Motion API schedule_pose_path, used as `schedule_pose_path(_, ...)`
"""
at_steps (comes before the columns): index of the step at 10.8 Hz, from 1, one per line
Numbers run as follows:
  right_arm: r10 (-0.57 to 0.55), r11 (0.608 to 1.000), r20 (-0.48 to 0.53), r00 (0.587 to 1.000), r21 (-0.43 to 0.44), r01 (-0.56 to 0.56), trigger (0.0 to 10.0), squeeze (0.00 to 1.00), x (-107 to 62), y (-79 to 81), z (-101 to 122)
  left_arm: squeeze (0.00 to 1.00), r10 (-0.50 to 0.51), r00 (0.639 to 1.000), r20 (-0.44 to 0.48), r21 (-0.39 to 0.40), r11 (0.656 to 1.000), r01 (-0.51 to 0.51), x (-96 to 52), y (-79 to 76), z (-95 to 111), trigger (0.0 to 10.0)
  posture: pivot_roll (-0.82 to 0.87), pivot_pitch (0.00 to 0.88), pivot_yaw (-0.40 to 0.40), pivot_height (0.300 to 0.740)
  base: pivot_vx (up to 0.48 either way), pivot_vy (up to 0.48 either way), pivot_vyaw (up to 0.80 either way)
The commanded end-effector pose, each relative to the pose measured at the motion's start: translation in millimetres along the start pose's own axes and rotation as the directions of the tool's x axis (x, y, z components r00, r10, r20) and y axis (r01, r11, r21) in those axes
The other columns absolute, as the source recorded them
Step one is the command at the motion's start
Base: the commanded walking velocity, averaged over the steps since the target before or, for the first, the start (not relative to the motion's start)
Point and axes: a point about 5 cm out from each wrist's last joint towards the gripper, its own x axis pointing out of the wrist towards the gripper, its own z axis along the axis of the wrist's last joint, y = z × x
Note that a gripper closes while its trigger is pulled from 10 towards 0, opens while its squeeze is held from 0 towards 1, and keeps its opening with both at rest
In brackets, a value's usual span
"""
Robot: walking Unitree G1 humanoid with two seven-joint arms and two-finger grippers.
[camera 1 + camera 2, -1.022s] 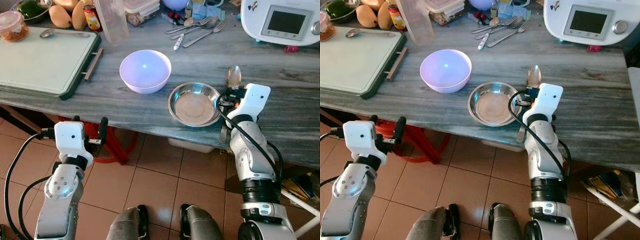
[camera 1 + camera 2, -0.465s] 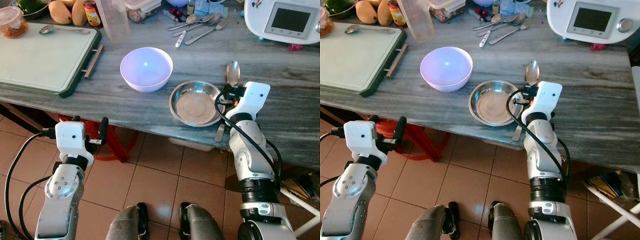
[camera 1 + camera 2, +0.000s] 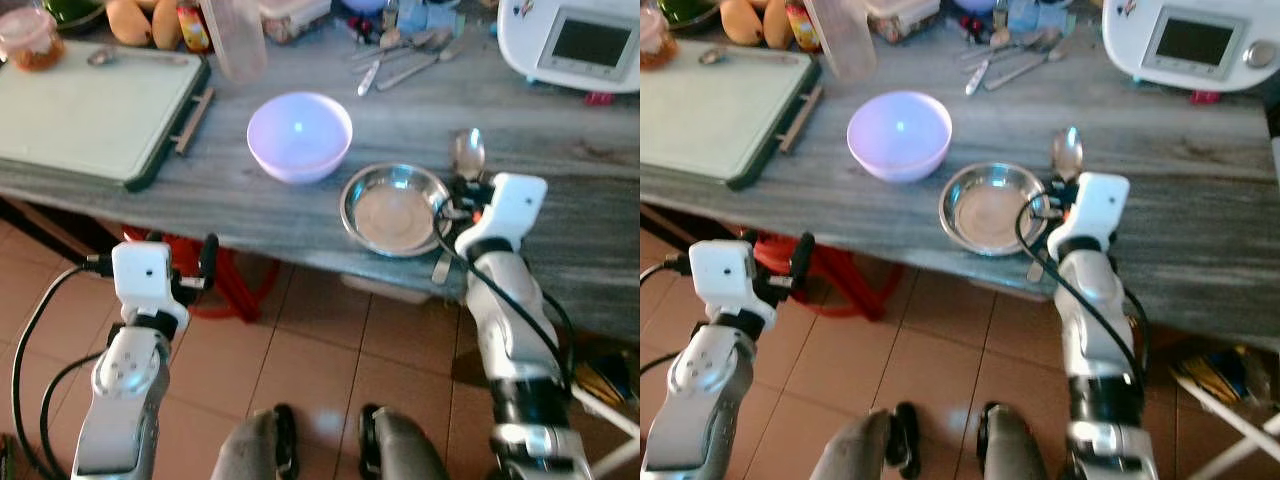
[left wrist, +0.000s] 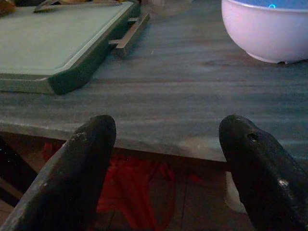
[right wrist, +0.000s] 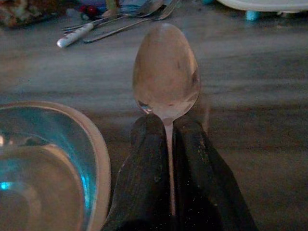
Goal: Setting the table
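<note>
A steel plate [image 3: 395, 210] lies near the front edge of the grey counter [image 3: 300, 215], and a lilac bowl [image 3: 298, 135] stands just behind it to the left. My right gripper [image 5: 168, 144] is shut on the handle of a metal spoon [image 5: 166, 77], just right of the plate; the spoon's bowl [image 3: 468, 152] points away over the counter. My left gripper [image 4: 163, 144] is held open just in front of the counter's front edge, left of the lilac bowl [image 4: 267, 29].
A green cutting board [image 3: 90, 110] with a spoon on it lies at the left. Loose cutlery [image 3: 405, 60], jars and mangoes [image 3: 135, 20] line the back. A white kitchen appliance [image 3: 575, 40] stands at the back right. A red stool [image 3: 215, 290] stands under the counter.
The camera has shifted slightly, so the scene sits a little differently. The right gripper still holds the spoon beside the plate; the left arm stays low.
</note>
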Motion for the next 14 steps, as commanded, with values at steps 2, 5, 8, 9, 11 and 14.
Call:
schedule_pose_path(2,-0.068,0.998,-0.018,0.998,-0.007,0.068,10.0,0.00,-18.0,-10.1,-3.8,0.00,0.003,1.000,0.000,0.002,1.000,-0.003,-0.4,1.1,-0.7,10.0,-0.02,0.219,0.066,0.740,0.000,0.000,0.00)
schedule_pose_path(5,-0.169,0.984,-0.096,0.981,0.039,0.173,10.0,0.00,-45.5,-16.0,-14.8,0.00,-0.004,1.000,0.005,-0.003,1.000,0.004,2.4,-0.3,-0.7,10.0,-0.03,0.214,0.062,0.740,0.000,0.000,0.00)
schedule_pose_path(8,-0.205,0.974,-0.194,0.959,0.059,0.220,10.0,0.00,-51.0,-20.3,-28.5,0.00,-0.010,1.000,0.007,-0.006,1.000,0.010,2.3,-2.2,-0.5,10.0,-0.03,0.215,0.062,0.740,0.000,0.000,0.00)
schedule_pose_path(9,-0.237,0.967,-0.215,0.948,0.040,0.251,10.0,0.00,-52.1,-26.5,-29.8,0.00,-0.009,1.000,0.005,-0.005,1.000,0.009,1.2,-1.6,-0.8,10.0,-0.03,0.220,0.061,0.740,0.000,0.000,0.00)
schedule_pose_path(11,-0.266,0.961,-0.227,0.937,0.016,0.276,10.0,0.00,-51.1,-33.3,-30.2,0.00,-0.014,1.000,0.001,-0.006,1.000,0.014,0.2,-2.6,-1.4,10.0,-0.03,0.226,0.065,0.740,0.000,0.000,0.00)
schedule_pose_path(14,-0.288,0.954,-0.224,0.931,0.022,0.300,10.0,0.00,-45.2,-39.8,-27.2,0.00,-0.021,1.000,-0.003,-0.004,1.000,0.021,0.3,-2.5,-1.5,10.0,-0.03,0.230,0.071,0.740,0.000,0.000,0.00)
